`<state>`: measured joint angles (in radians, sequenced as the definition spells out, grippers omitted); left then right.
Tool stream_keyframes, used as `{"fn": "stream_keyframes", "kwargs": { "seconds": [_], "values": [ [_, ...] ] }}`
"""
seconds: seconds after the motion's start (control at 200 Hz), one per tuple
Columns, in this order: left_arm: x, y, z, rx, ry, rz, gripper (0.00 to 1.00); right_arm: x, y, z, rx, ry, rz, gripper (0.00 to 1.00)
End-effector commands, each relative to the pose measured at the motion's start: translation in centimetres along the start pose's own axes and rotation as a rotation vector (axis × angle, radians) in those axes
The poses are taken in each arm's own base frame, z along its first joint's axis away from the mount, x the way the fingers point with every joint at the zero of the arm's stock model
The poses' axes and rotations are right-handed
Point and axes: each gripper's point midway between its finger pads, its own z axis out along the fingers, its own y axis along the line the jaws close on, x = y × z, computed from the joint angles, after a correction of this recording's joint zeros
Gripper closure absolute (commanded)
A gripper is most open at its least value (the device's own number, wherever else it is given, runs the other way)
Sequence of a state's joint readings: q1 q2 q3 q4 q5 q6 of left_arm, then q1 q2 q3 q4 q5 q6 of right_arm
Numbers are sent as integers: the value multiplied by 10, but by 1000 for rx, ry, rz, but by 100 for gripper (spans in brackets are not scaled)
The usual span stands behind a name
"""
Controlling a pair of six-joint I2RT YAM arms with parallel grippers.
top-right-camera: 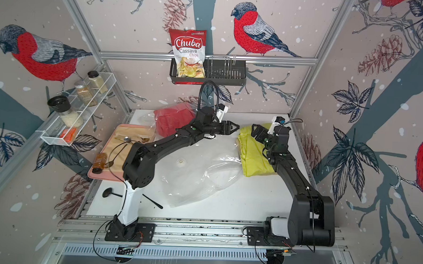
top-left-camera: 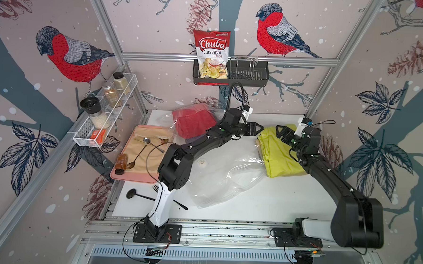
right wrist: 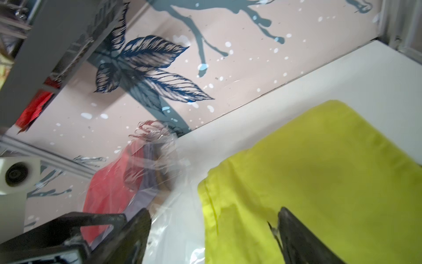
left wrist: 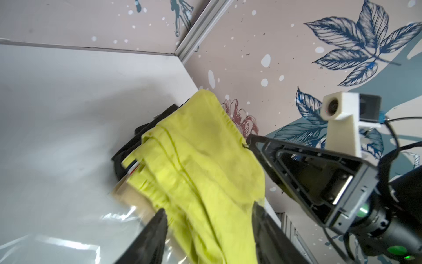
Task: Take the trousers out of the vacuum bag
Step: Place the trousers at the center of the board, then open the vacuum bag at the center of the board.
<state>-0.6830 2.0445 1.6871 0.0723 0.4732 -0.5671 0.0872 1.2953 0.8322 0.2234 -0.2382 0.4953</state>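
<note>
The yellow-green trousers (top-left-camera: pixel 278 155) lie folded on the table (top-left-camera: pixel 263 203) at its far right, outside the bag (top-left-camera: pixel 228 177). They top a small pile: the left wrist view shows black trousers (left wrist: pixel 146 132) under them.

The left claw (top-left-camera: pixel 261 129) hangs just beside the pile's left far corner, pointing at it. In its wrist view the jaws stand well apart, the yellow-green cloth lies between and beyond the fingers (left wrist: pixel 157 228), and nothing is clamped. The right claw (top-left-camera: pixel 279 132) sits over the far end of the same trousers, facing the left claw from close by. Its jaws are spread wide and hold nothing. In its wrist view one of its fingers (right wrist: pixel 296 233) is over the cloth, and the other is off the cloth's edge, above clear plastic.

The bag sprawls crinkled across the middle of the table, its right edge touching the pile. Its far left end is wrapped around the red trousers (top-left-camera: pixel 193 123), with purple trousers (right wrist: pixel 146 189) under them; these lie well apart from both claws, behind the left arm.
</note>
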Motion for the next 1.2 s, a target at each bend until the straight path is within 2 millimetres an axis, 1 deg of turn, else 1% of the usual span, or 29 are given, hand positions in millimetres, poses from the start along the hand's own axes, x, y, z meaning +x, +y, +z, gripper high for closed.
{"fn": "stream_keyframes", "kwargs": {
  "seconds": [0.0,0.035,0.15,0.22,0.29,0.39,0.415,0.43,0.44,0.505,0.58,0.685,0.85,0.945,0.955,0.97,1.071,1.136,1.196],
  "values": [
    [22,16,-33,-129,38,106,31,13,20,-15,-43,35,-28,10],
    [34,18,-46,-161,55,116,30,19,28,-20,-66,44,-30,9],
    [65,26,-91,-288,77,174,18,37,45,-39,-126,72,-14,8],
    [84,33,-115,-378,93,207,13,52,53,-50,-169,98,1,8],
    [98,33,-136,-436,95,226,8,67,61,-61,-212,120,22,7],
    [121,35,-155,-482,118,240,5,90,70,-73,-259,152,39,8],
    [121,31,-157,-489,113,249,5,95,71,-76,-265,160,42,8],
    [130,35,-159,-501,132,250,4,98,72,-77,-269,165,44,8],
    [132,35,-160,-505,132,253,3,100,72,-78,-272,168,47,8],
    [146,37,-164,-534,163,275,2,114,74,-84,-286,193,59,8],
    [160,45,-166,-581,210,298,2,130,75,-90,-295,218,70,8],
    [173,53,-166,-650,278,334,2,142,74,-99,-300,222,77,8],
    [186,43,-148,-609,316,359,2,157,69,-107,-303,242,83,8],
    [204,46,-139,-613,372,383,2,165,70,-109,-321,274,83,9],
    [198,41,-135,-604,358,384,2,166,70,-109,-322,278,83,9],
    [198,39,-133,-598,359,387,2,168,71,-110,-325,282,83,9],
    [208,34,-122,-567,392,397,2,175,69,-111,-318,300,76,10],
    [214,39,-118,-586,415,400,2,178,69,-112,-316,306,74,10],
    [216,49,-119,-653,435,401,3,180,69,-112,-316,310,75,10]
  ]
}}
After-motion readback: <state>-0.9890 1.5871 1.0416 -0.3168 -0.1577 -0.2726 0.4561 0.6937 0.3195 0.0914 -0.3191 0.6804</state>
